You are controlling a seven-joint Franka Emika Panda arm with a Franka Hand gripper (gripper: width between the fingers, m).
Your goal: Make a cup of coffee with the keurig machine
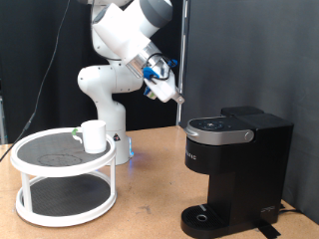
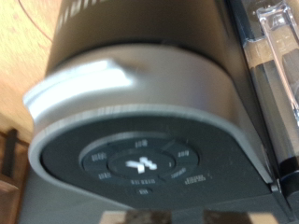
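The keurig machine [image 1: 234,164] is black and boxy and stands on the wooden table at the exterior view's right, with its lid down. My gripper [image 1: 177,100] hangs just above the machine's front top edge. Its fingers come together in one narrow tip with nothing between them. The wrist view is filled by the machine's lid [image 2: 140,103] and its ring of buttons [image 2: 140,168]; my fingertips show at its bottom edge. The white cup [image 1: 93,135] stands upright on the top shelf of a round white rack [image 1: 60,199] at the exterior view's left, far from the gripper.
The machine's round drip base [image 1: 204,214] has nothing on it. Its clear water tank [image 2: 276,75] shows beside the lid in the wrist view. The arm's white base [image 1: 105,100] stands behind the rack. A black curtain hangs at the back.
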